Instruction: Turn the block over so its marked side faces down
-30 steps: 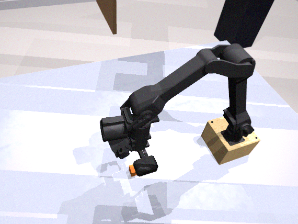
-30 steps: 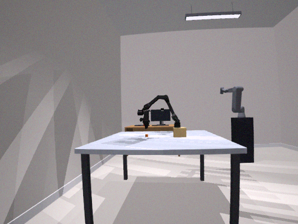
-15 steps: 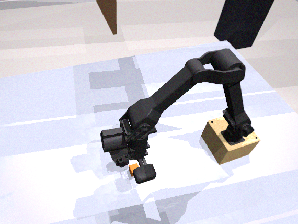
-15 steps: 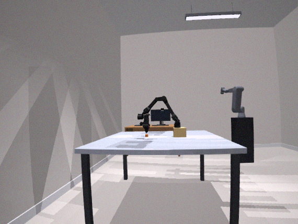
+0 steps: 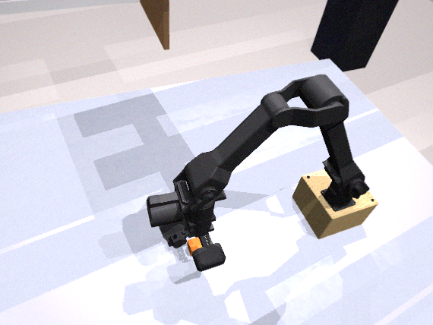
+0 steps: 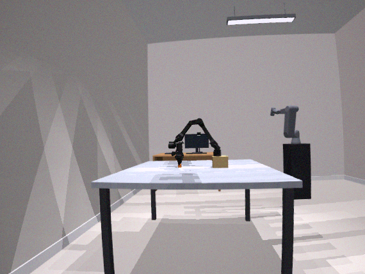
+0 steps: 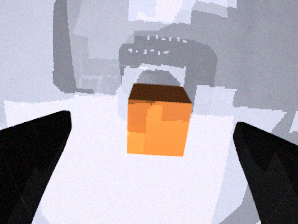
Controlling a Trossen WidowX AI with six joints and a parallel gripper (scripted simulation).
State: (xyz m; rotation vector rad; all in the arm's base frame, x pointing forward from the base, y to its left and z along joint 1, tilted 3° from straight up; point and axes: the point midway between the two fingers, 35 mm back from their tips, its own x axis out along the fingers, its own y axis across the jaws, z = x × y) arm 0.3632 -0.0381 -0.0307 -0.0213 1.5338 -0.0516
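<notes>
An orange block (image 5: 194,244) (image 6: 179,166) (image 7: 159,131) stands on the pale table (image 5: 30,152) (image 6: 128,179). In the wrist view it shows a bright orange face with lighter patches and, above that, a dark brown face along its far edge. No clear mark shows, and I cannot tell whether the dark face is marked or shaded. My gripper (image 5: 192,249) (image 6: 179,164) (image 7: 154,125) is open and points down over the block. The wrist view shows the block between the wide-apart fingers, with a gap on each side. The top view partly hides it behind one finger.
The arm's base stands on a wooden box (image 5: 326,224) (image 6: 220,162) to the right of the block. Behind the table are a desk with a monitor (image 6: 196,141) and, off its right side, a black pedestal (image 5: 349,34) (image 6: 298,169) carrying a grey arm (image 6: 290,123).
</notes>
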